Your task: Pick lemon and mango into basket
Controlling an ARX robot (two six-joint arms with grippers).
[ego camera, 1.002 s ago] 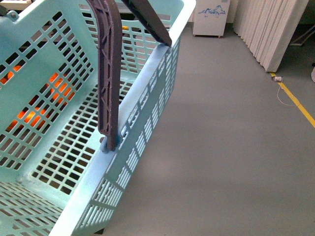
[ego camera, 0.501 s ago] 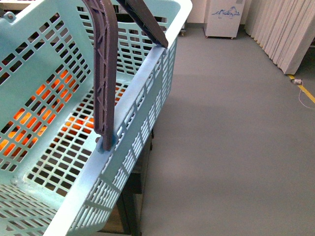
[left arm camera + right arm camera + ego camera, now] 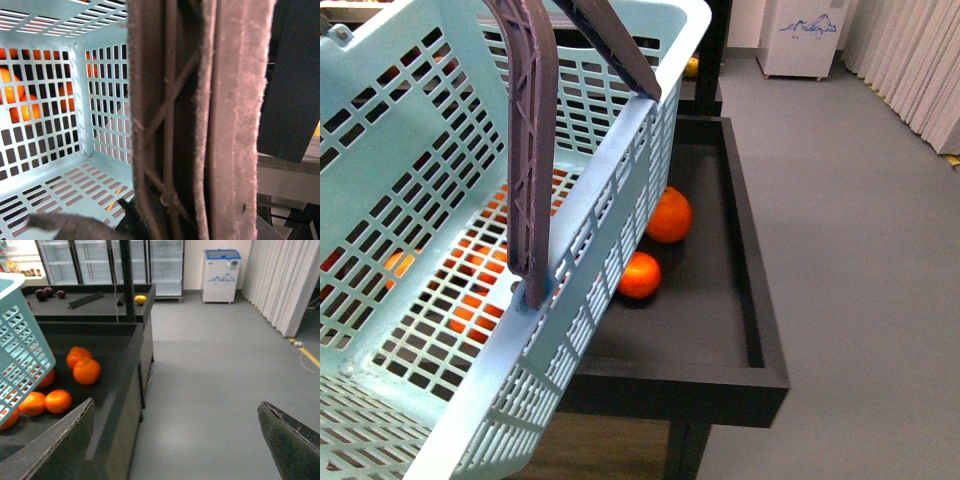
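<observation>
Fruit: the lemon is probably the small yellow fruit point(image 3: 140, 299) on the far shelf point(image 3: 90, 312), well apart from the basket point(image 3: 620, 170); the mango I cannot find.
Container: the basket hangs tilted beside the black tray point(image 3: 705, 310), with nothing inside (the orange colour only shows through the lattice).
Change: half a second ago grey floor was beside the basket; now the tray with two oranges point(image 3: 669, 215) is there, so I judge the robot is arriving at the fruit and picking has not begun.
Tools: the right gripper point(image 3: 176, 405) is spread and empty; the left gripper is holding the basket by the brown handles point(image 3: 200, 120).
</observation>
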